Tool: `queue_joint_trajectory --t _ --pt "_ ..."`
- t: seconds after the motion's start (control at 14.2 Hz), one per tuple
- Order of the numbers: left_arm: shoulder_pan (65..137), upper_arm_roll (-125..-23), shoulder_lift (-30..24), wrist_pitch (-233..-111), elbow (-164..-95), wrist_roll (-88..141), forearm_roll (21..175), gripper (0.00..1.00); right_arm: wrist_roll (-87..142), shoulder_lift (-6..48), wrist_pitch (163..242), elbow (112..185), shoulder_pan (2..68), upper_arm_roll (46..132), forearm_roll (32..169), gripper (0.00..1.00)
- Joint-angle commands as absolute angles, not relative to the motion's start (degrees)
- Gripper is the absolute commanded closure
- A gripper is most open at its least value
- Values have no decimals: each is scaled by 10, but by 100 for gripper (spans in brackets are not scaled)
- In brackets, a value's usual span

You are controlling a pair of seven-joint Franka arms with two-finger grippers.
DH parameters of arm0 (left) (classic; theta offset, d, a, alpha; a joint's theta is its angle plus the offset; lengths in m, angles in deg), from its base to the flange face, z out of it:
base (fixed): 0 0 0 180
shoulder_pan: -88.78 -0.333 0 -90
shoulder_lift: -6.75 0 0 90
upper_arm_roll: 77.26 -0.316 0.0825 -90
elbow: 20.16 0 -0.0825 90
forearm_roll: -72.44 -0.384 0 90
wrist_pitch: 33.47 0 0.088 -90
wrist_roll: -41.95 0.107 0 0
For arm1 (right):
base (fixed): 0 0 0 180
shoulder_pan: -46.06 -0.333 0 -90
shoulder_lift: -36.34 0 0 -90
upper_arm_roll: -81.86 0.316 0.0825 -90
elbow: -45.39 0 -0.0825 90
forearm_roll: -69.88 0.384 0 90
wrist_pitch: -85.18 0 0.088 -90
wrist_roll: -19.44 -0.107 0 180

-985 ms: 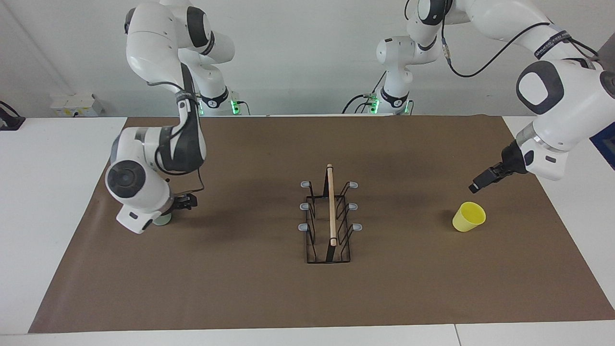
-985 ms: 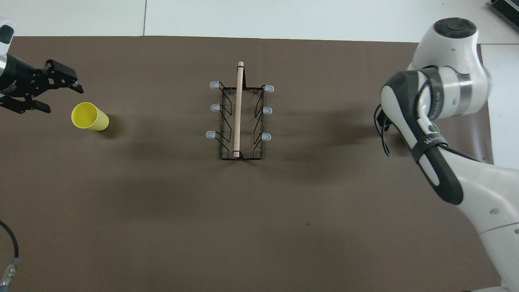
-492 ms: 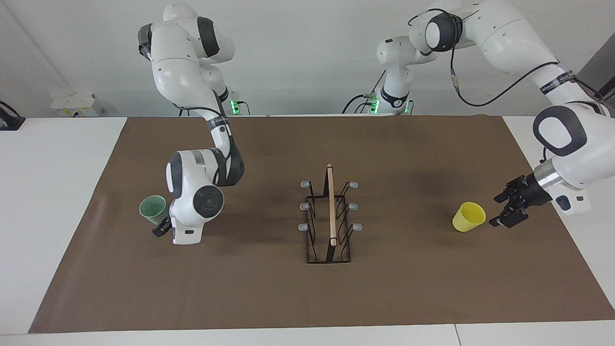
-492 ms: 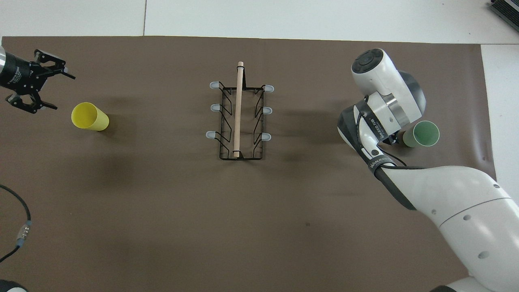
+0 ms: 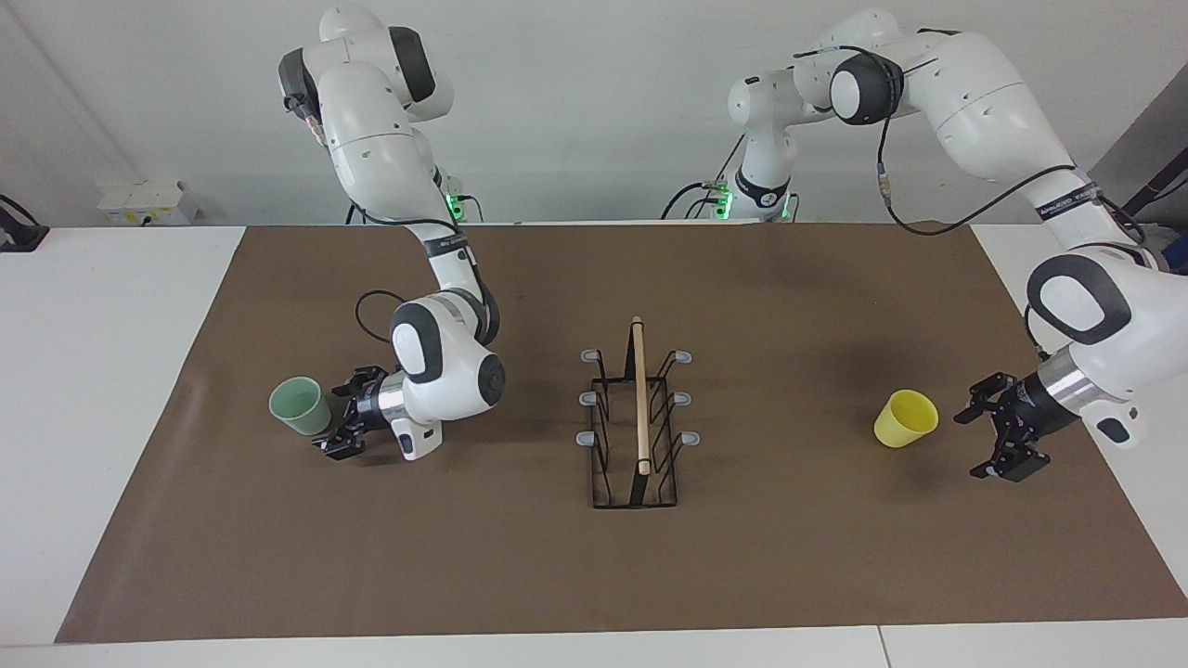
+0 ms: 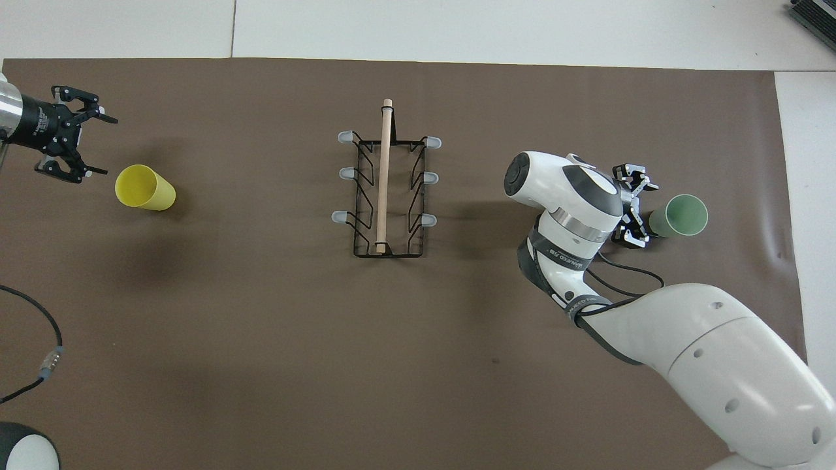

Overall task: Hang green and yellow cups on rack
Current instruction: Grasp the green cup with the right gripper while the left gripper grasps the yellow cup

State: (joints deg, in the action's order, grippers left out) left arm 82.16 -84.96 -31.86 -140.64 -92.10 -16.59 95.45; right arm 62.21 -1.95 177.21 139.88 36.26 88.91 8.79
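Rack (image 5: 637,422) stands in the middle of the brown mat (image 5: 520,557) on the desk (image 5: 102,371), with all six prongs bare, so in my judgement both cups can go to it from either end. In the facing view the green cup (image 5: 299,404) stands upright toward the right arm's end of the desk. The right gripper (image 5: 345,425) is low and turned sideways, its fingers (image 5: 332,449) spread wide and holding nothing. The cup stands just in front of the open fingers, very near but apart from them. I judge this sideways pose is for taking the cup by its wall. The yellow cup (image 5: 905,417) lies tilted toward the left arm's end of the desk, its mouth facing up and toward the camera. The left gripper (image 5: 993,436) is also low, wide open and empty. The yellow cup is in front of these fingers with a clear gap, not yet between them.

In the overhead view the right gripper (image 6: 637,207) points at the green cup (image 6: 680,216), which is directly before the fingertips and nearly touching. The left gripper (image 6: 81,140) is open toward the yellow cup (image 6: 144,188); the cup lies ahead of the fingers and a little nearer to the robots than their line. The rack (image 6: 385,189) is well apart from both grippers.
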Motion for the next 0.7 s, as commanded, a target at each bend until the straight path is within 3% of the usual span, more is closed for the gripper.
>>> queue_joint_trajectory --t 0.0,0.35,0.63 --pt "796 -847 -316 -1426 -962 -193 998 0 635 -5 1768 1428 364 892 52 0" --pt "783 -847 -260 -1457 -1104 -234 1070 0 622 5 1764 1468 372 890 16 0" --pt "781 -846 -246 -1472 -1143 -228 1148 0 584 16 1768 1504 379 889 -16 9"
